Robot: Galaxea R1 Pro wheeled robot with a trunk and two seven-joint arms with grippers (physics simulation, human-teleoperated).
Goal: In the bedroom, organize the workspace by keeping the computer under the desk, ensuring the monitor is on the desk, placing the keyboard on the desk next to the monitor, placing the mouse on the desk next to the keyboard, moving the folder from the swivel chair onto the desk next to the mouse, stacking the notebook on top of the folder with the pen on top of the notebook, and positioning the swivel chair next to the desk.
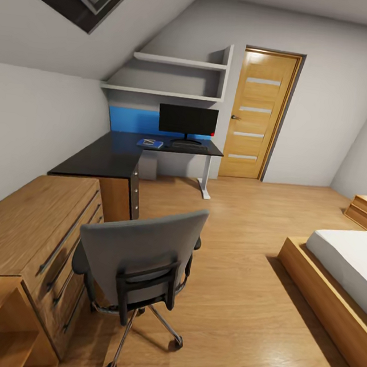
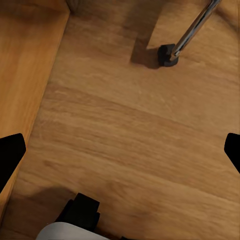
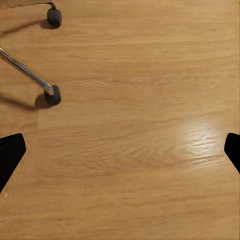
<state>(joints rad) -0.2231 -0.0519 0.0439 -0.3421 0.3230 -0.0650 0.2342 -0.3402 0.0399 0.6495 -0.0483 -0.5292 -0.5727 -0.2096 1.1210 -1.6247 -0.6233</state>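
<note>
One swivel chair (image 1: 140,258), one counter (image 1: 106,159), one monitor (image 1: 187,121), one keyboard (image 1: 189,146), one blue folder (image 1: 150,143). Two wall shelves (image 1: 181,61), one door (image 1: 258,115), one bed (image 1: 345,266). Two chair castors (image 3: 53,95) seen from the right wrist.

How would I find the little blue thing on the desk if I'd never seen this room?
Find the long black-topped desk under the white wall shelves. On its far end stands a wide black monitor. Just left of the monitor's base lies the flat bright blue folder, the desktop's only blue item.
</note>
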